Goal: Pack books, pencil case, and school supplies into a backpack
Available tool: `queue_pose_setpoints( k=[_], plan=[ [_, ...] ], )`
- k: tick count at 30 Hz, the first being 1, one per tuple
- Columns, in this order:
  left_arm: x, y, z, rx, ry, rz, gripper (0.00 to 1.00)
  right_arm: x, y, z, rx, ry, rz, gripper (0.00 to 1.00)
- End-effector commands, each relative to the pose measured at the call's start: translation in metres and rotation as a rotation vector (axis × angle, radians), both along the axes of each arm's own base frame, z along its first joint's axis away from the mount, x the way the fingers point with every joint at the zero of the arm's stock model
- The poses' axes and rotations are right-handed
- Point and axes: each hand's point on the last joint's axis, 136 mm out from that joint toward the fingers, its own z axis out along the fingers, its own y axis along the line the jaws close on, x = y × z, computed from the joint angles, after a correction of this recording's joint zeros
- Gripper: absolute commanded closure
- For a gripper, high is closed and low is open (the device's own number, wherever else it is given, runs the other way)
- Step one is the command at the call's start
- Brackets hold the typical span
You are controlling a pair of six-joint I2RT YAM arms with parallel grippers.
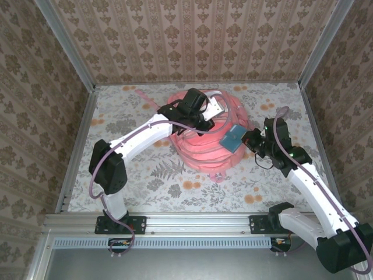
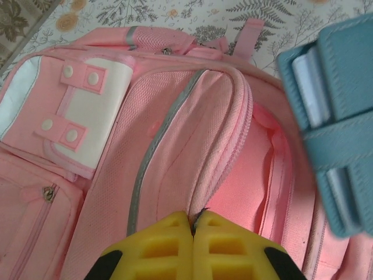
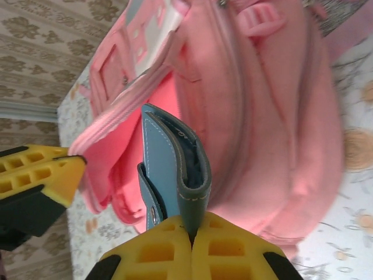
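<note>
Fingers point(image 2: 157, 248) of the left gripper point(image 2: 192, 226) are pressed together, pinching the zip rim of the backpack point(image 2: 175, 146) and holding its mouth open. In the top view the left gripper point(image 1: 201, 114) sits over the far side of the backpack point(image 1: 204, 153), which lies near the middle of the table point(image 1: 145, 186), slightly right of centre.

The backpack lies front side up, its white-flapped pocket point(image 2: 76, 111) facing the camera. Its rounded shape in the top view does not let me tell which way its long axis runs.

The right gripper point(image 3: 191, 230) is clamped tight on the near edge of a blue case point(image 3: 175, 169). The case is held with its broad face turned up, its long axis pointing away from the right fingers toward the open mouth. It hangs just at the right-hand rim of the backpack point(image 3: 262, 116); whether it touches the fabric I cannot tell. From above, the case point(image 1: 233, 138) lies between the right gripper point(image 1: 252, 142) and the opening. In the left wrist view the case point(image 2: 335, 134) hangs at the right, over the pink lining.
</note>
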Motion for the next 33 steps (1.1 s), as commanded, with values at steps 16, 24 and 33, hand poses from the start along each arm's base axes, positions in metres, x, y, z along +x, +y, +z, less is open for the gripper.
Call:
queue_pose_setpoints(
  k=[16, 24, 33],
  plan=[
    [0.019, -0.038, 0.076, -0.291, -0.029, 0.039, 1.0, 0.095, 0.065, -0.03, 0.314, 0.063, -0.236, 0.98],
    [0.031, -0.034, 0.071, -0.302, 0.021, 0.099, 1.0, 0.12, 0.081, -0.051, 0.372, 0.081, -0.281, 0.72],
    [0.037, -0.032, 0.058, -0.325, 0.117, 0.11, 1.0, 0.047, 0.036, -0.043, 0.31, 0.137, -0.362, 0.53]
  ],
)
